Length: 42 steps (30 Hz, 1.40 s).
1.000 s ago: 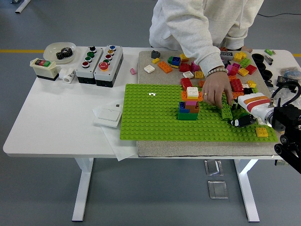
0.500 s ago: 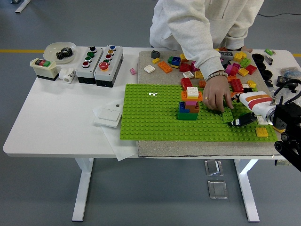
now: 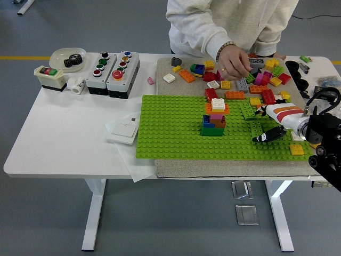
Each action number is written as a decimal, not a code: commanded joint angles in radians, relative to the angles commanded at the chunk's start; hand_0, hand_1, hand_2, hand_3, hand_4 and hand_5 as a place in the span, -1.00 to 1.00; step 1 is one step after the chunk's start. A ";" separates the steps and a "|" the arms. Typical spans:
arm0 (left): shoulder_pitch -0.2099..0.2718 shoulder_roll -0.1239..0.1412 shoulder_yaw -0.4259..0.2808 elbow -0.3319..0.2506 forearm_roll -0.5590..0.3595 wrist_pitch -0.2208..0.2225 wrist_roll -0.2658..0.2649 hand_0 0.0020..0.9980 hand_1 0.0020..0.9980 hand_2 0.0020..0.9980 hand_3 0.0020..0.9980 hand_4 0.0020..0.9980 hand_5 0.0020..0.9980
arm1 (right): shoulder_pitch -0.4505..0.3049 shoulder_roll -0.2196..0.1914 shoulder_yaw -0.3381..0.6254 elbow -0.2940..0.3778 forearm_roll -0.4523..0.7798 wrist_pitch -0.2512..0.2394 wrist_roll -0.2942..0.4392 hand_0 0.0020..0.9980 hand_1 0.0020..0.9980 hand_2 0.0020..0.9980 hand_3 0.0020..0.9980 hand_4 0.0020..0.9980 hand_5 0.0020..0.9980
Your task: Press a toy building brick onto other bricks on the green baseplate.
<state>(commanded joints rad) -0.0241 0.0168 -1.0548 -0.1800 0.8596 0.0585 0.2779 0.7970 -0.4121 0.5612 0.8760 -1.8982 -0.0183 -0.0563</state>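
Note:
The green baseplate (image 3: 170,133) lies on a grey mat in the middle of the table. On it stands a small stack of bricks (image 3: 214,121) with a white brick (image 3: 218,104) on top. A flat green brick (image 3: 257,128) rests on the plate to the right of the stack. My right hand (image 3: 266,136) hovers low over the plate just right of that green brick, its black fingers relaxed and holding nothing. A person's hand (image 3: 234,58) reaches into the loose bricks (image 3: 266,80) behind the plate.
Two button boxes (image 3: 113,68), a switch box (image 3: 50,78) and a bowl with a gear (image 3: 68,57) stand at the back left. A white wall switch (image 3: 123,129) lies left of the plate. A yellow brick (image 3: 297,150) sits by my right wrist.
The person's hand has let go of the green brick on the plate and drawn back to the loose bricks. My right hand has shifted slightly toward the stack.

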 joint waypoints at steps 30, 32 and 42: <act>0.004 -0.004 0.005 0.000 0.001 0.000 0.003 0.77 0.69 0.69 0.28 0.44 0.29 | 0.052 0.033 -0.061 -0.050 -0.009 0.062 0.017 0.43 0.37 0.48 0.59 1.00 -0.01; 0.005 -0.004 0.005 0.000 0.002 0.000 0.003 0.77 0.69 0.69 0.28 0.44 0.29 | 0.055 0.033 -0.063 -0.054 -0.005 0.068 0.020 0.43 0.36 0.47 0.57 1.00 -0.01; 0.010 -0.004 0.008 0.000 0.005 -0.001 0.006 0.77 0.69 0.69 0.28 0.44 0.29 | 0.062 0.036 -0.068 -0.065 0.006 0.094 0.029 0.42 0.35 0.46 0.55 1.00 0.00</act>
<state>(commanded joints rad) -0.0142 0.0127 -1.0469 -0.1800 0.8651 0.0573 0.2838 0.8586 -0.3759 0.4935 0.8106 -1.8922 0.0756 -0.0270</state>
